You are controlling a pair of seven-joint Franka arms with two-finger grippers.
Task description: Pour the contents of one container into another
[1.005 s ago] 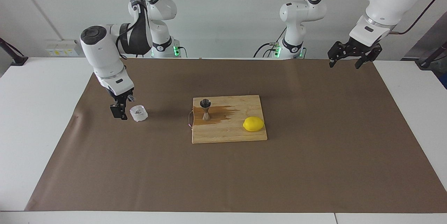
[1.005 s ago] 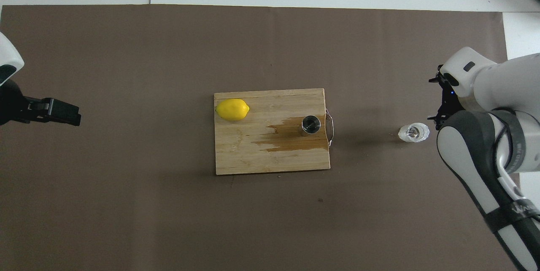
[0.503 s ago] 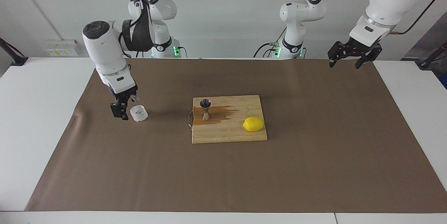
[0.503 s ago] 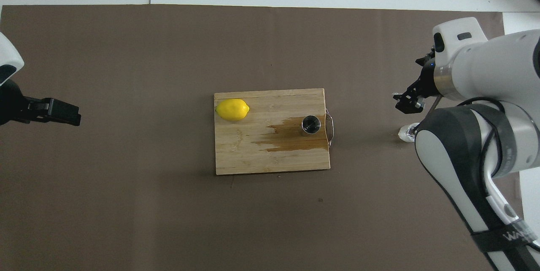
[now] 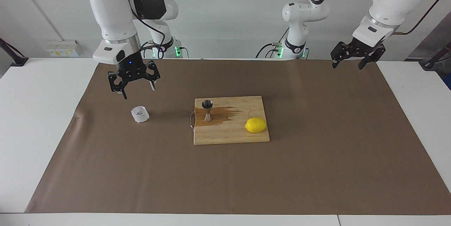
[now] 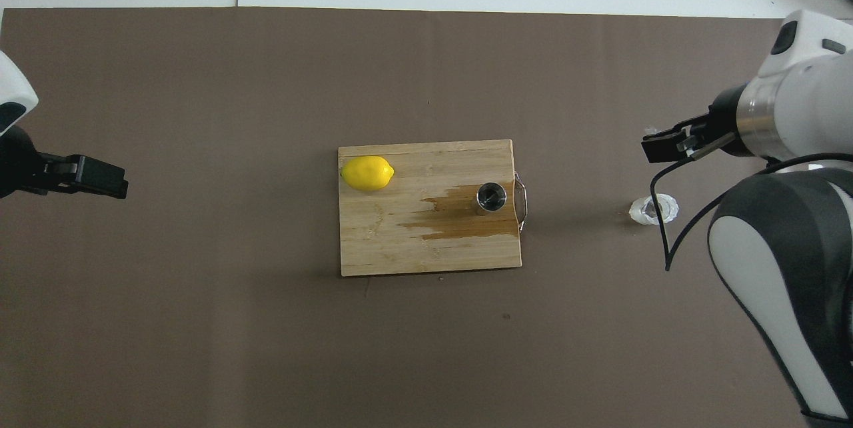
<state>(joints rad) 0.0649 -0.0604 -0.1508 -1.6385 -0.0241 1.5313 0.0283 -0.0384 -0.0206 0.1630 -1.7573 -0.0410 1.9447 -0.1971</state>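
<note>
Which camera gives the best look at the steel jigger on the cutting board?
The facing view: the jigger shows side-on, its two cones and narrow waist clear, standing upright on the cutting board. The overhead view shows only its round open mouth.

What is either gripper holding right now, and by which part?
Nothing is held. The right gripper is open in the air above the glass cup, which stands alone on the mat. The left gripper waits open at its end of the table.

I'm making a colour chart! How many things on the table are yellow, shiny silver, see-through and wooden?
Yellow: 1, oval lemon
Shiny silver: 1, hourglass steel jigger
See-through: 1, squat faceted glass cup
Wooden: 1, rectangular cutting board
Total: 4
</note>
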